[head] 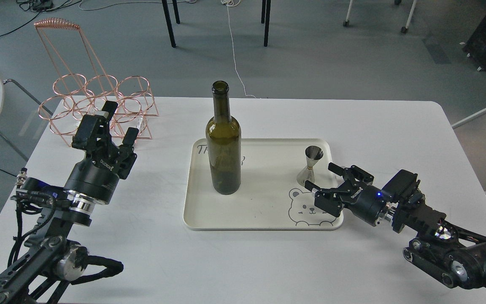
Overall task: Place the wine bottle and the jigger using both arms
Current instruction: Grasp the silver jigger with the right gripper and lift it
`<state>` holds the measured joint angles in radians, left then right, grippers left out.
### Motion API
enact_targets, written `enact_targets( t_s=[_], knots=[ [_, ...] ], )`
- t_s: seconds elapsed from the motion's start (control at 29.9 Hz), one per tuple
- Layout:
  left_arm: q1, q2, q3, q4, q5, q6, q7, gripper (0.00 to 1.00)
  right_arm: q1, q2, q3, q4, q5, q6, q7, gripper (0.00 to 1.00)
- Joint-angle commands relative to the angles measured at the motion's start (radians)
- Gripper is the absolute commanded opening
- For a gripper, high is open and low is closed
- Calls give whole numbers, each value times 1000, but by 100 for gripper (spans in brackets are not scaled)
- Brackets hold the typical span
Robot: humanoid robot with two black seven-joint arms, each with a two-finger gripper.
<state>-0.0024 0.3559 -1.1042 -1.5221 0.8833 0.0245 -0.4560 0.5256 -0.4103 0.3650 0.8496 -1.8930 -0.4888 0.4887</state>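
Farthest left, at the back corner of the table [150,253], stands a copper wire rack [99,105] with rings for bottles and a tall looped handle. It holds nothing, and neither arm is reaching into it.

Just in front of it the left gripper [120,122] is raised off the table, wrist up, fingers spread and holding nothing. It sits well apart from the bottle [223,143], which suggests to me that it is done with it, or waiting clear so it won't knock it.

The bottle stands upright on the left half of the cream tray [264,221], in the middle of the table. It is dark green, open at the mouth, and nothing touches it. Standing on the flat of the tray, away from the rim, it looks steady enough.

Further right on the same tray is the jigger [311,165], upright on its wider cone near the right rim, just above the printed bear [308,209]. It seems set down properly, not tipped.

The right gripper [319,176] comes in low from the right, its fingers parted on either side of the jigger's base or just short of it; from here I can't tell whether a finger touches the metal. The jaws are plainly open, not clenched. My guess is that the jigger is still to be lifted and this arm is about to close on it, carefully, since a sideways brush would topple so small a piece.
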Motion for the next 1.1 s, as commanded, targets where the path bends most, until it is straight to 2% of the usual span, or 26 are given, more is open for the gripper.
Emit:
enact_targets(
  t_s=[0.0, 0.33, 0.37, 0.5, 0.67, 0.87, 1.07],
  knots=[
    [10, 2, -5, -4, 0, 0, -1, 98, 23, 5, 0, -18, -2, 0, 0, 97],
    [12, 0, -6, -4, 0, 0, -9, 98, 42, 90, -3, -93, 0, 0, 0, 90],
    [12, 0, -6, -4, 0, 0, -10, 98, 42, 91, -3, -96, 0, 0, 0, 86],
    [12, 0, -5, -4, 0, 0, -12, 98, 43, 97, -1, -99, 2, 0, 0, 52],
    [12, 2, -3, -4, 0, 0, -10, 98, 43, 97, 0, -96, 6, 0, 0, 32],
    [12, 2, -3, -6, 0, 0, -12, 98, 39, 85, 9, -86, 18, 0, 0, 23],
    [12, 3, -5, -6, 0, 0, -10, 98, 42, 47, 75, -21, 58, 0, 0, 23]
  ],
)
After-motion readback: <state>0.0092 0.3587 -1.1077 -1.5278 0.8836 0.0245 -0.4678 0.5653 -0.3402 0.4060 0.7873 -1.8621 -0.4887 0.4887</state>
